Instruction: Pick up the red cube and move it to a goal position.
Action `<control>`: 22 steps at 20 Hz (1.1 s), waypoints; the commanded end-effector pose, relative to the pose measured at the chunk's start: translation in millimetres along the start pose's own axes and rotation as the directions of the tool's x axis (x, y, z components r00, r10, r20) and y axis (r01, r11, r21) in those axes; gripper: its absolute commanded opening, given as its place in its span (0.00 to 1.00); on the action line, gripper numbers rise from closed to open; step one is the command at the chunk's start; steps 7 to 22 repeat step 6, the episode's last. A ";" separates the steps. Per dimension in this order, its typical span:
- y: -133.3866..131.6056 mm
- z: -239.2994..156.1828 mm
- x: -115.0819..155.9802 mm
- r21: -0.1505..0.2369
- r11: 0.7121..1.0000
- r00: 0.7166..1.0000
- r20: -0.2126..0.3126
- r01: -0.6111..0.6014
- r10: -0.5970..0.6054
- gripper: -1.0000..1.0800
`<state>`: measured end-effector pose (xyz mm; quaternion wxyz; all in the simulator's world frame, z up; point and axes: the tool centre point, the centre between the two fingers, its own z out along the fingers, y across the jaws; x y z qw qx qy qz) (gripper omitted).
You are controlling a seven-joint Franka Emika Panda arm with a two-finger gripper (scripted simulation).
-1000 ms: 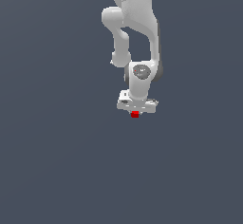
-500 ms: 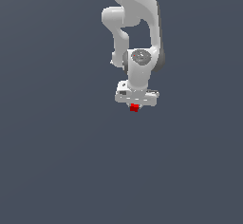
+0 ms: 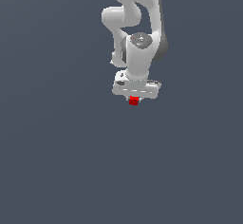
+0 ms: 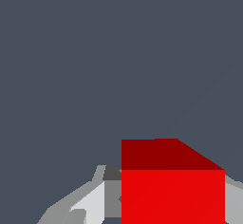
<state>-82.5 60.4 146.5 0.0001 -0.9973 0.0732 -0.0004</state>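
Observation:
The red cube (image 3: 134,101) is tiny and bright red, and sits just under the white gripper (image 3: 134,99) near the middle of the exterior view. The white arm comes down from the top of that view. In the wrist view the red cube (image 4: 172,190) fills the space between the grey fingers (image 4: 90,204), which close against its sides. The gripper is shut on the cube. I cannot tell from these views how high the cube is above the flat grey ground.
A plain dark grey surface (image 3: 57,161) fills all the rest of both views. No other object shows.
The gripper and the red cube in it have moved up in the exterior view. The wrist has tilted and turned a little. The jaws stay shut on the cube.

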 end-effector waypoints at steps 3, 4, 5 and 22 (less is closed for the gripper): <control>0.9 -7.8 0.7 0.000 1.000 1.000 0.001 0.000 0.000 0.00; 0.8 -7.7 0.9 0.000 1.000 1.000 0.001 0.000 0.000 0.00; 0.7 -7.1 1.1 0.000 1.000 1.000 0.001 0.000 0.000 0.00; 0.7 -6.9 1.2 0.000 1.000 1.000 0.001 0.000 0.000 0.00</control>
